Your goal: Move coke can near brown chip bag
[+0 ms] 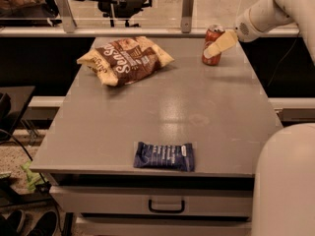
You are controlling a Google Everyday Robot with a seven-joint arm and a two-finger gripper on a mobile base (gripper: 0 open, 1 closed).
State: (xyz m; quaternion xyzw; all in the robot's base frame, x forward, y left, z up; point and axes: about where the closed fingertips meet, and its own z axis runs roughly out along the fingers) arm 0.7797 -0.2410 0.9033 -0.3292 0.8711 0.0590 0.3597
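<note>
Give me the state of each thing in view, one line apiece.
coke can: upright on the table, far right.
brown chip bag: lying flat, far left, apart from the can.
blue wrapper: lying flat by the near edge.
drawer: shut.
gripper: at the coke can, crossing its front.
</note>
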